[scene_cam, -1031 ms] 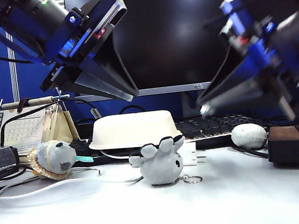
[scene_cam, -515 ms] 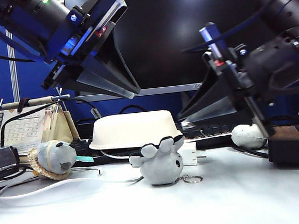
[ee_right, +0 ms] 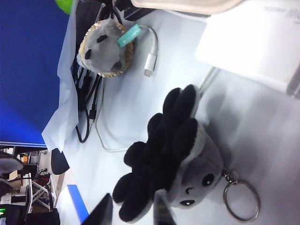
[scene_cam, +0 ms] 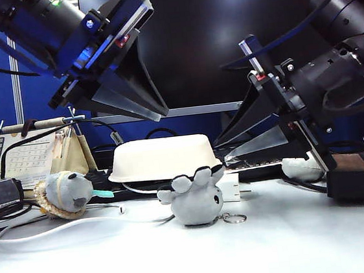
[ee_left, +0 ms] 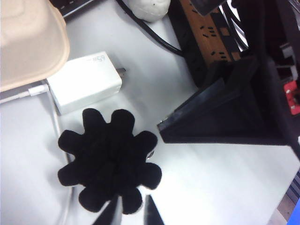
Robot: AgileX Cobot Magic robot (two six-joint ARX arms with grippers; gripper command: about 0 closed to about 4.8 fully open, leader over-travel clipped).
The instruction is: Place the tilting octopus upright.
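Exterior view shows the octopus (scene_cam: 193, 197) upside down on the white worktop (scene_cam: 195, 259), black tentacle undersides up, keyring (scene_cam: 234, 218) lying at its right. Bare worktop spreads in front of it; a white bowl (scene_cam: 162, 157) and charger (scene_cam: 229, 187) crowd close behind. Left tool (scene_cam: 153, 110) hangs above and left of the octopus, fingers nearly shut. Right tool (scene_cam: 225, 146) hovers just right of it, fingers apart, nothing between them. On the charger (ee_left: 84, 87), small grey print is too blurred to read.
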